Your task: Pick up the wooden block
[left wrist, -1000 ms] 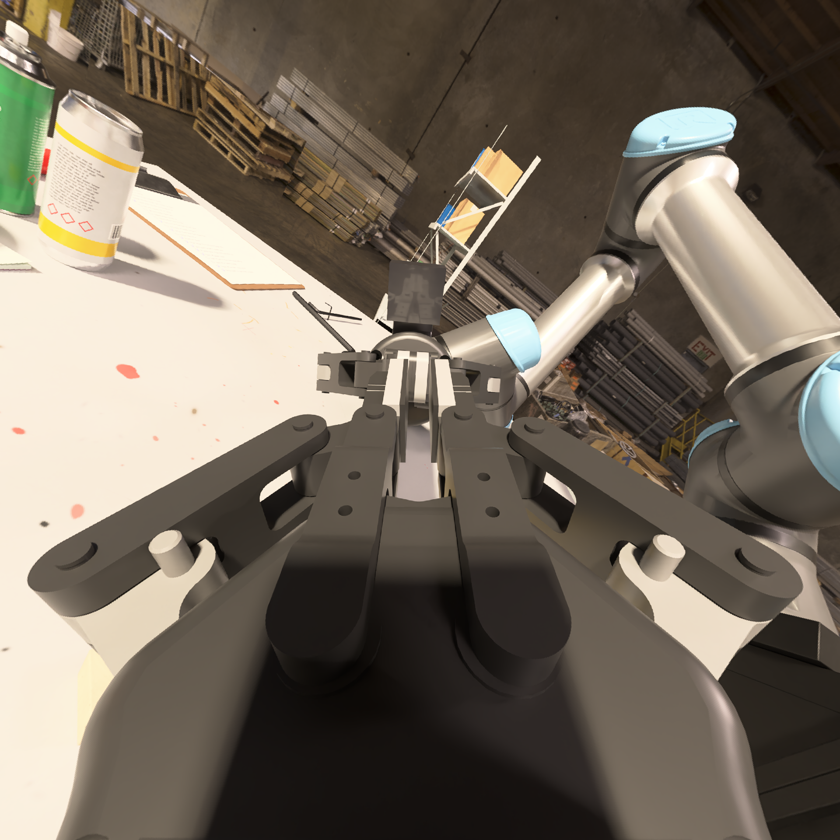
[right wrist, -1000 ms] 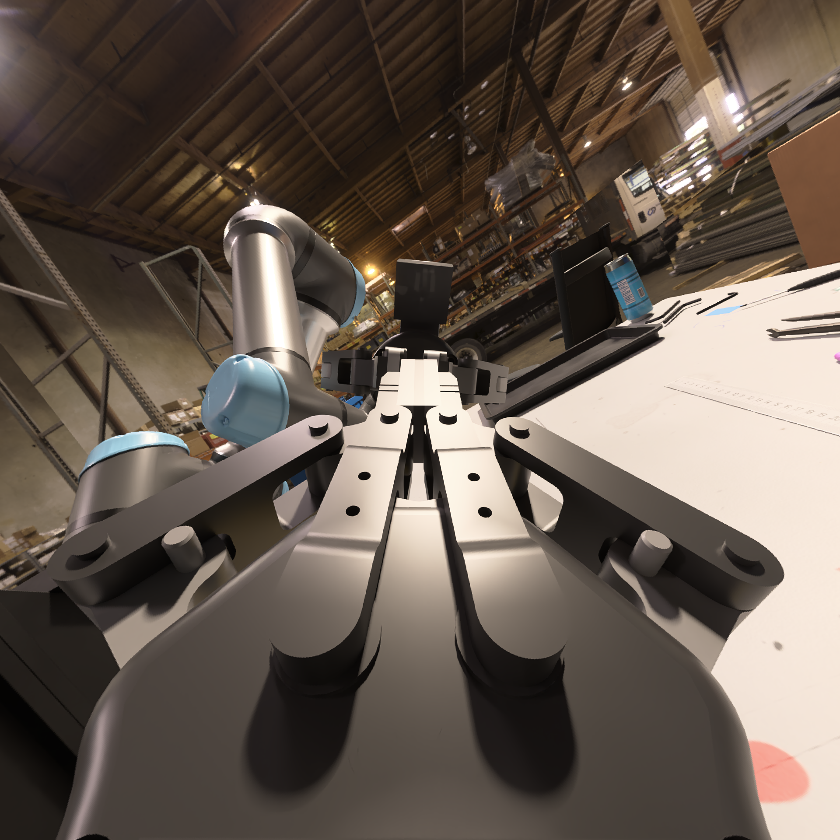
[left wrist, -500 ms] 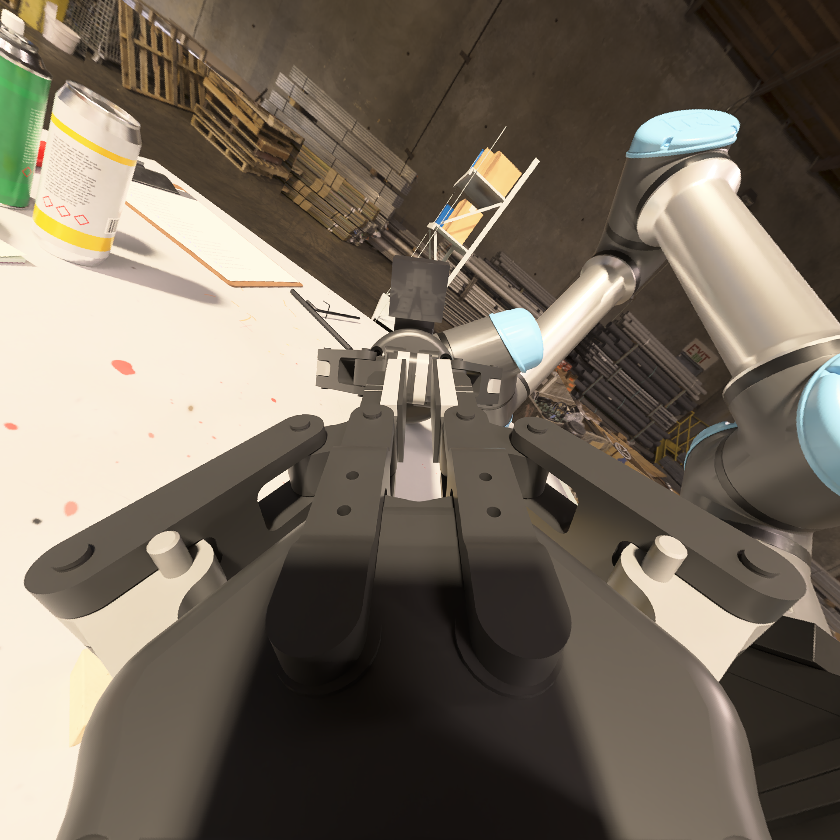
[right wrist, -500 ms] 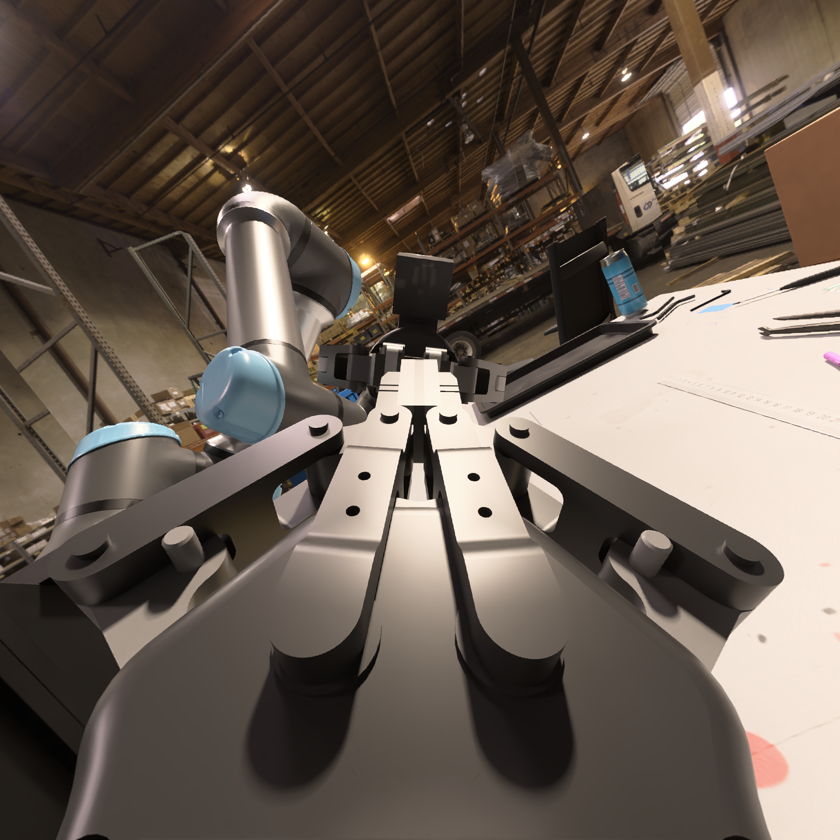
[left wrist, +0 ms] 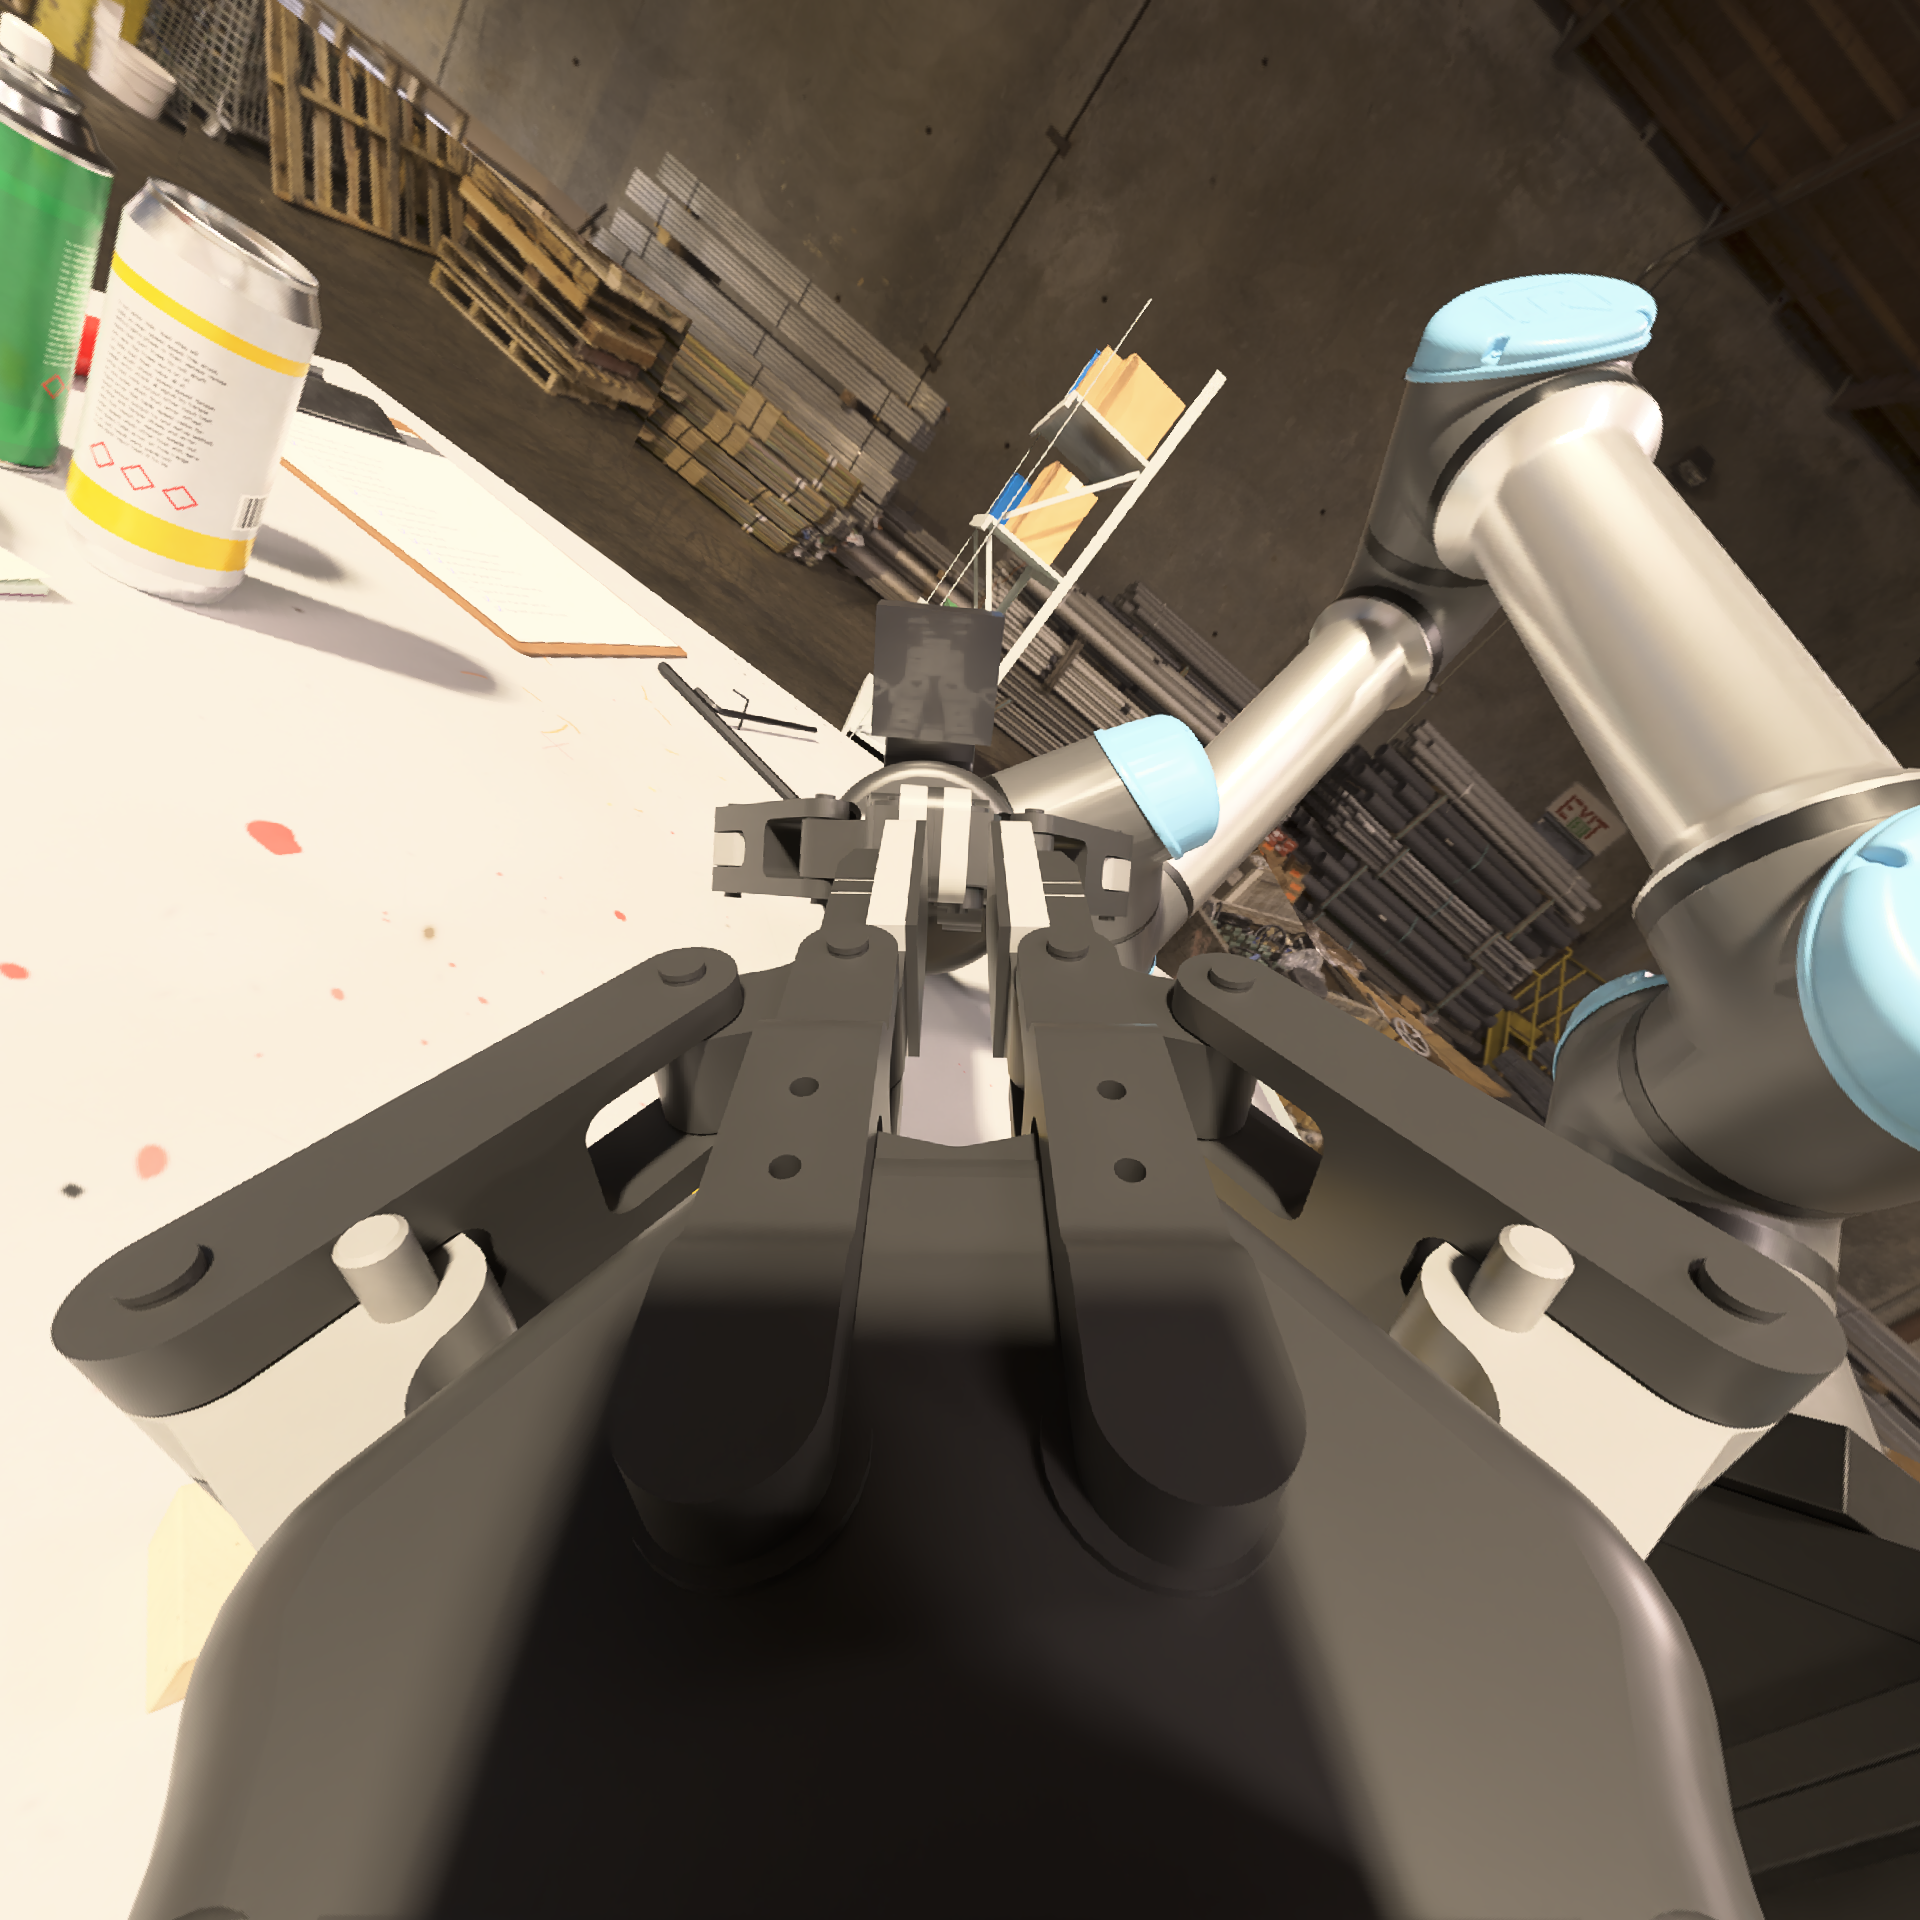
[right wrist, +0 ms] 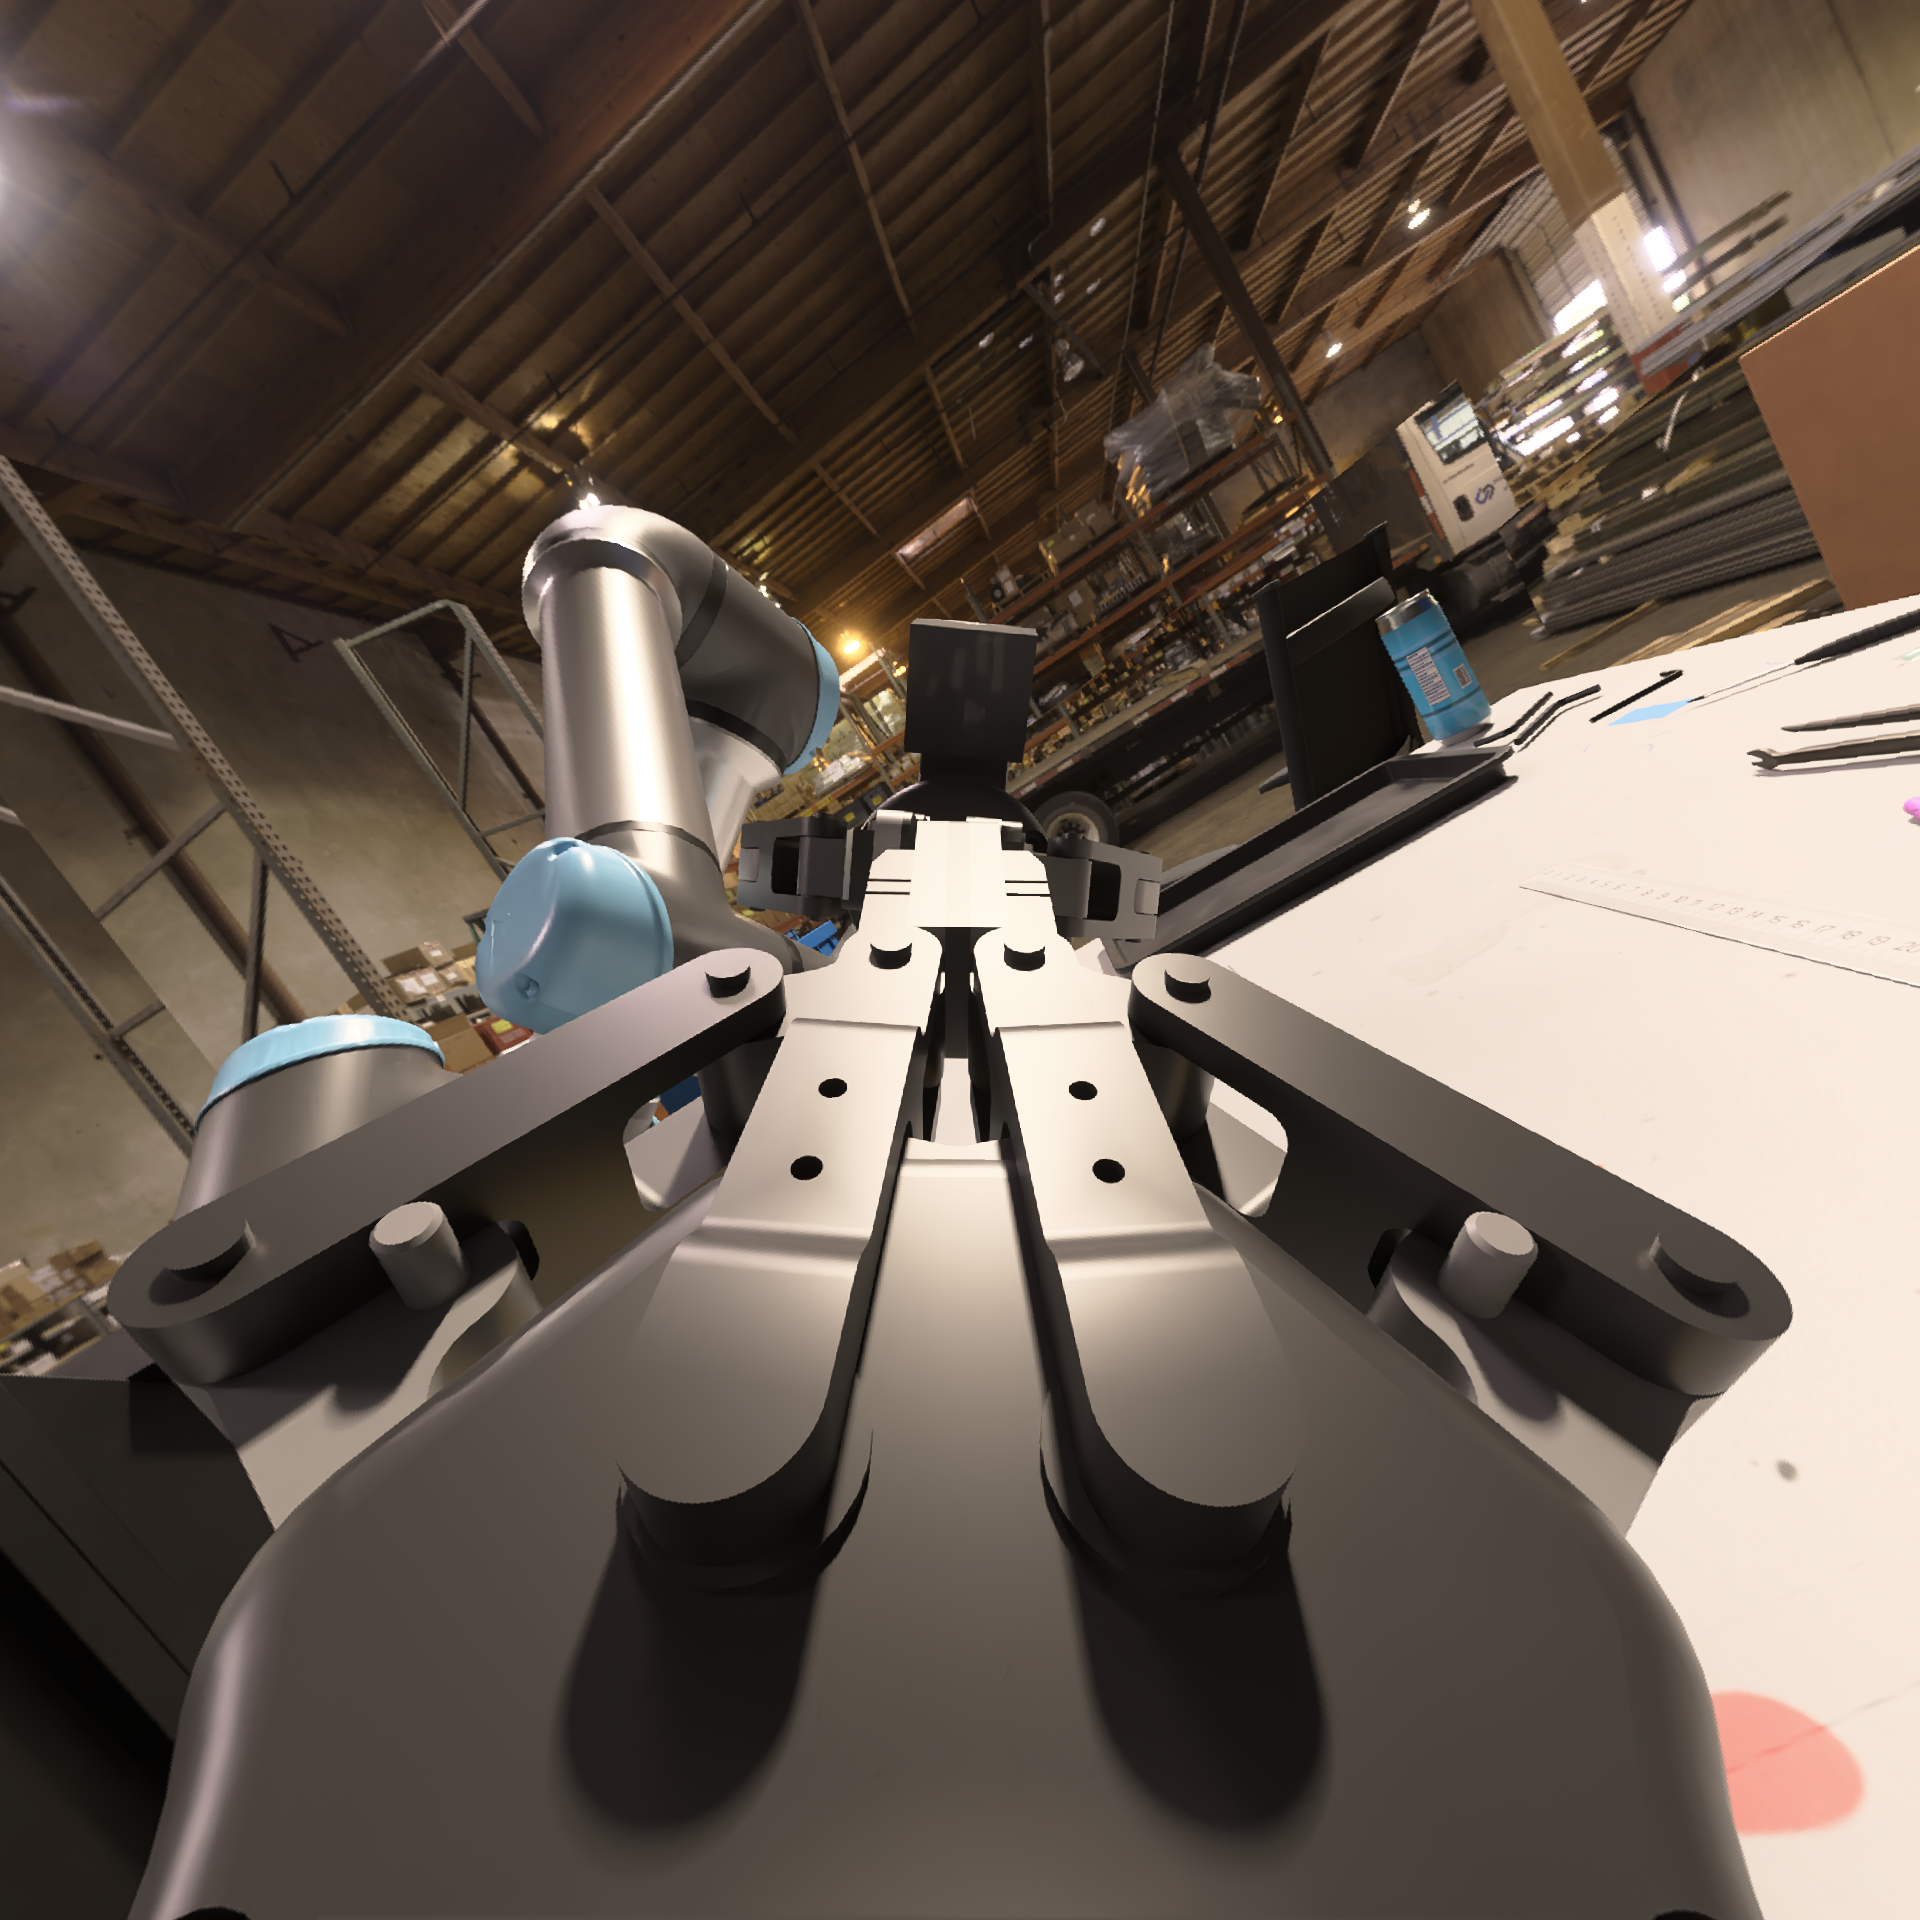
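A pale wooden block (left wrist: 182, 1600) shows as a corner on the white table (left wrist: 312, 935), at the lower left of the left wrist view, mostly hidden under my left gripper's body. My left gripper (left wrist: 958, 894) hovers above the table with a narrow empty gap between its fingers. My right gripper (right wrist: 958, 883) has its pads pressed together on nothing. The two grippers point at each other, tip to tip; the right one also shows just beyond the left fingertips (left wrist: 943, 831). The block is not in the right wrist view.
A white and yellow can (left wrist: 192, 395), a green can (left wrist: 42, 281), a clipboard (left wrist: 468, 540) and a thin black tool (left wrist: 727, 717) lie beyond the left gripper. The right wrist view shows a blue can (right wrist: 1432, 665), a black stand (right wrist: 1340, 665), a ruler (right wrist: 1745, 920) and hand tools (right wrist: 1839, 748).
Both wrist views shift only slightly. The left fingers keep the same narrow gap and the right pads stay together.
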Robot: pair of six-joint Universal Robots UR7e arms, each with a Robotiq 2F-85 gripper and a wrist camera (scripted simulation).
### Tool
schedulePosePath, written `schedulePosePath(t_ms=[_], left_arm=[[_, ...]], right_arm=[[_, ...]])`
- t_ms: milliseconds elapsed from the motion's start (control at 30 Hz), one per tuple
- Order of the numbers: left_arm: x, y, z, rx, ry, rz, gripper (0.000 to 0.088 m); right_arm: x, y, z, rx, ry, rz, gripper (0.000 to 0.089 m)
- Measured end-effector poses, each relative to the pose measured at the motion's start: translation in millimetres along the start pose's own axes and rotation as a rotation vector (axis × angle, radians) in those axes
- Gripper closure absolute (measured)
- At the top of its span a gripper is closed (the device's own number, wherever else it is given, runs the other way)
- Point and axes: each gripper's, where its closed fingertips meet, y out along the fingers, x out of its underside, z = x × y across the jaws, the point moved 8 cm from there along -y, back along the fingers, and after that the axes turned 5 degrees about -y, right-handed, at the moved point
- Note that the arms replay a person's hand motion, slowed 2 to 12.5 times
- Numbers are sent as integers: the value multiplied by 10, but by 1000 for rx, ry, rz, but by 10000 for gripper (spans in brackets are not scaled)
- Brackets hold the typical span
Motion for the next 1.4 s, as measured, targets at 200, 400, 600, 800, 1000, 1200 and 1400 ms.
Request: schedulePosePath(t_ms=[200,400,600,800,1000,1200,1400], left_arm=[[-3,-5,3,-2,4,2,776],[0,-3,3,-5,8,0,777],[1,-1,6,-5,7,1,779],[-1,-3,6,-8,8,2,782],[5,-2,1,-15,11,-5,783],[10,1,1,-19,16,-9,783],[12,4,2,-22,15,-10,783]], right_arm=[[-8,-10,9,-2,16,17,893],[-3,-10,12,1,13,12,893],[1,-8,8,7,2,5,893],[0,-10,7,13,-4,-5,893],[-2,-16,2,22,-14,-22,893],[-7,-21,-8,33,-35,-38,893],[-11,-25,-19,45,-58,-49,891]])
